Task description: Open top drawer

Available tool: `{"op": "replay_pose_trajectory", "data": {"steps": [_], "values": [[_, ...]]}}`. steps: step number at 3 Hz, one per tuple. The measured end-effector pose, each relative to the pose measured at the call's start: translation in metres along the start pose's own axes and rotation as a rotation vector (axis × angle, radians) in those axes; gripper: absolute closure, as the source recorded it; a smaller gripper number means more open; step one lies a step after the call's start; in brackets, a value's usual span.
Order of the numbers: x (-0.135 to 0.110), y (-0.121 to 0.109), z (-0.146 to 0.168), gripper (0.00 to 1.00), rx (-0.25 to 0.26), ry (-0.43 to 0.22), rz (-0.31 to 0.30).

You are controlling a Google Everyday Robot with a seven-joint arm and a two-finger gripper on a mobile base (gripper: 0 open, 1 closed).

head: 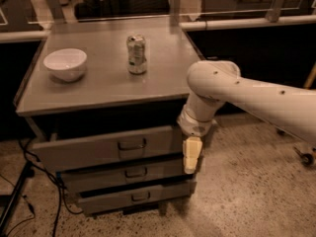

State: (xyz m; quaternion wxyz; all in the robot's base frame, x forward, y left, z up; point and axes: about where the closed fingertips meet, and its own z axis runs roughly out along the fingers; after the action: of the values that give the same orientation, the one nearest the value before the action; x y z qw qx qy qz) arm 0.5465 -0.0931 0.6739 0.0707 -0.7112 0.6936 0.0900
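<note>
The top drawer (98, 149) is the tallest of three grey metal drawers under a grey table top, with a small dark loop handle (132, 144) at its centre. Its front stands a little forward of the dark gap under the top. My gripper (191, 156) hangs from the white arm (237, 90) at the drawer stack's right end, pointing down, about level with the top and middle drawers and to the right of the handle. It holds nothing that I can see.
A white bowl (65, 63) and a drink can (137, 54) stand on the table top (103, 85). Two shallower drawers (131, 184) sit below. Black cables (47, 181) and a stand leg lie on the speckled floor at the left.
</note>
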Motion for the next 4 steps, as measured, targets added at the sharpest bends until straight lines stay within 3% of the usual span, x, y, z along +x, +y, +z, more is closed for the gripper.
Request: {"op": "replay_pose_trajectory", "data": {"steps": [1,2,3,4], "values": [[0.011,0.038,-0.031,0.0,0.002,-0.02,0.051],[0.029,0.103,-0.089,0.0,0.016,-0.047,0.144],[0.03,0.107,-0.098,0.0,0.031,-0.048,0.151],[0.018,0.08,-0.087,0.0,0.039,-0.043,0.132]]}}
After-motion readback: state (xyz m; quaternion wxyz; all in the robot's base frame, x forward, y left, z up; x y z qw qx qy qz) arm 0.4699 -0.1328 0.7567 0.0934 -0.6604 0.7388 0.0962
